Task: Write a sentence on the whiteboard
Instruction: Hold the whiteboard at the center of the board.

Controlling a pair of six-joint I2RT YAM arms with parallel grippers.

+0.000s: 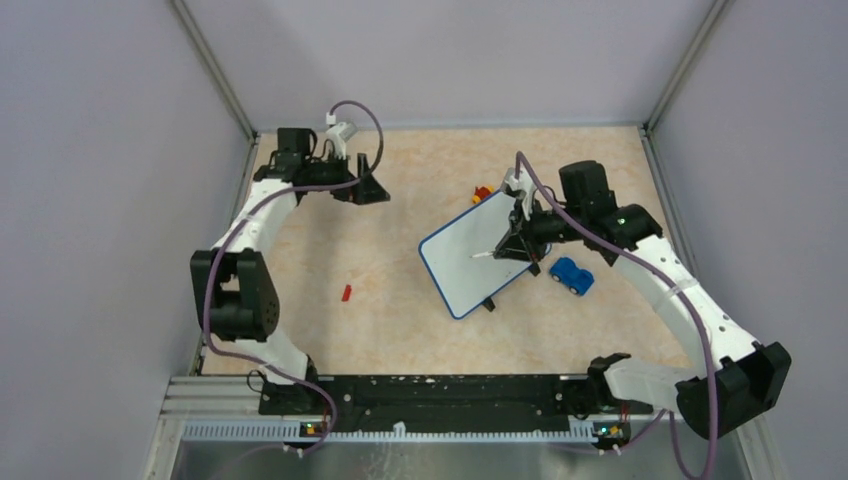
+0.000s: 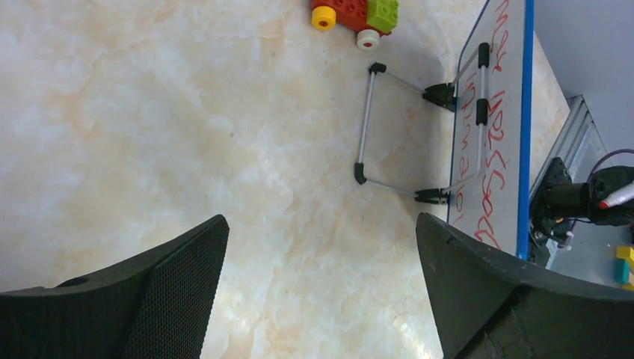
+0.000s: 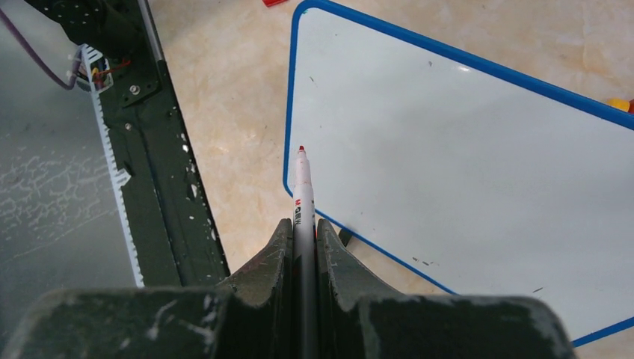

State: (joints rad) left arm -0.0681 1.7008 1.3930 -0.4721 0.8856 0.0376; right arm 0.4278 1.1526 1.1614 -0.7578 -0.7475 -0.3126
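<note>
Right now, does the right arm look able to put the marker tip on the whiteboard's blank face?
Probably yes: the right pincer is shut on the marker, whose tip points at the whiteboard near its rim, with nothing in between.

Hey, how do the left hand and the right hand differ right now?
The left hand is wide open and empty; the right hand is shut on a red-tipped marker. The left hand hangs over the table, the right hand at the whiteboard. Both have dark fingers.
</note>
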